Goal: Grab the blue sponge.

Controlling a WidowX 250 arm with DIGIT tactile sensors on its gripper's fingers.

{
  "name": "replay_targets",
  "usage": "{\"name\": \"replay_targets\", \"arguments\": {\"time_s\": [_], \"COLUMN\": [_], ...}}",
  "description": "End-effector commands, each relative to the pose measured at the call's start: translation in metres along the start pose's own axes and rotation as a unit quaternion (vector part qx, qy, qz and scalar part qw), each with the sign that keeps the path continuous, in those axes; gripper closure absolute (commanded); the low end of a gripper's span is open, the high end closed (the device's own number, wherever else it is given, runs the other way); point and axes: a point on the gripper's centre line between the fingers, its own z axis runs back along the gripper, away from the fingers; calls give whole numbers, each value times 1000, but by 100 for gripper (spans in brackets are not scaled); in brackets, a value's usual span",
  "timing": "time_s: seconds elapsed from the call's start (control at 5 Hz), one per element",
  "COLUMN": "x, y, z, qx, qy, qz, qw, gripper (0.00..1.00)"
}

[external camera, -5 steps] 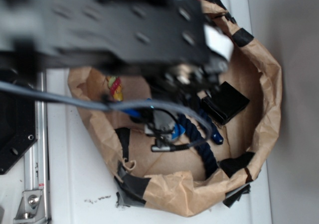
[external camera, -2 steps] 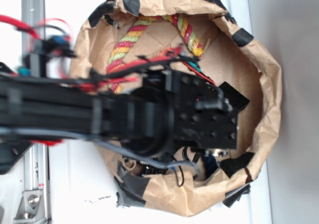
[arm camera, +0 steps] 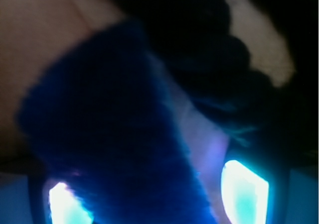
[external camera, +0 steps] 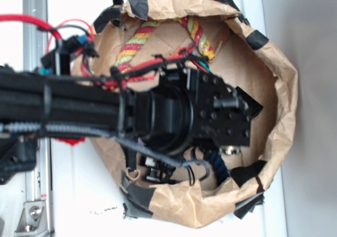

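In the wrist view the blue sponge [arm camera: 114, 134] fills the middle, fuzzy and dark blue, running from upper left down between my two glowing fingertips. My gripper [arm camera: 154, 199] is open around it: the left fingertip [arm camera: 65, 206] is against the sponge's edge and the right fingertip [arm camera: 244, 189] stands apart from it with a gap. In the exterior view the black arm and wrist [external camera: 210, 116] reach down into the paper bag and hide both the sponge and the jaws.
The dark navy rope [arm camera: 214, 59] lies just beyond the sponge, and a piece shows under the wrist [external camera: 218, 166]. A glossy black box [external camera: 254, 108] and a red-yellow-green rope [external camera: 137, 42] lie inside the brown paper bag [external camera: 287, 89].
The arm has swung across and down into the bag and now covers its middle. The sponge, partly visible a second ago in the exterior view, is hidden under the wrist.
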Motion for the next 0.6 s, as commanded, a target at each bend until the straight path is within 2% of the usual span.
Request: {"name": "replay_targets", "arguments": {"time_s": [0.0,0.2,0.4], "x": [-21,-43,-66], "y": [4,17,28], "z": [42,87,133], "qx": [36,68,94], "qy": [-71,-142,-155], "qz": [36,85,167], "qw": [996,984,969], "gripper": [100,100,100]}}
